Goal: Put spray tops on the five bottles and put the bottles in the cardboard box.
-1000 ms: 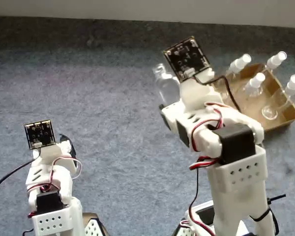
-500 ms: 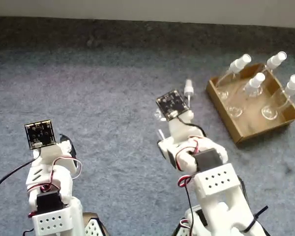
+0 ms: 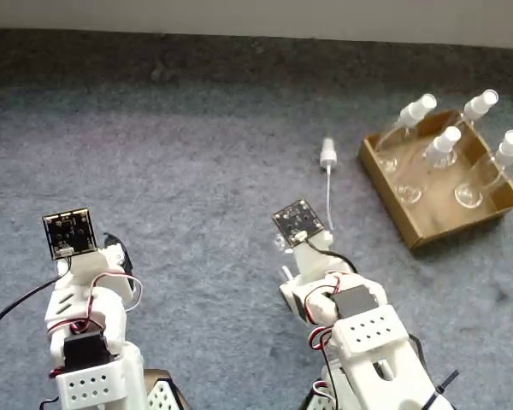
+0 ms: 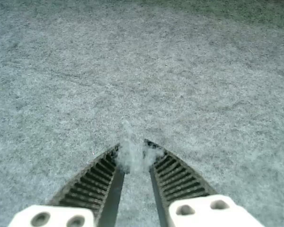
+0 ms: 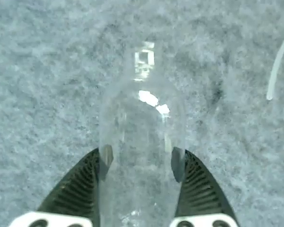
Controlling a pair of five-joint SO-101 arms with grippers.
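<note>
High view: the cardboard box (image 3: 458, 229) sits at the right of the counter (image 3: 171, 154), with four capped bottles (image 3: 436, 154) leaning inside it. One loose spray top (image 3: 327, 155) lies just beside the box, and its tube (image 3: 328, 196) trails toward the right arm (image 3: 342, 307). The left arm (image 3: 85, 290) is well apart from both. We note open counter between the arms and beyond them. The box wall is the only edge near the spray top.

Left wrist view: the left gripper (image 4: 133, 150) has its fingers together, with only counter fluff at the tips.

Right wrist view: the right gripper (image 5: 140, 161) has its fingers around the fifth bottle (image 5: 142, 118), which is uncapped, its neck pointing away. The tube's end lies near.

We judge the step in hand to be capping this last bottle. To do it well, we would hold the neck steady, lift the spray top by its head so the tube hangs free, and thread the tube in first. The approach is best made from the open side, away from the box.
</note>
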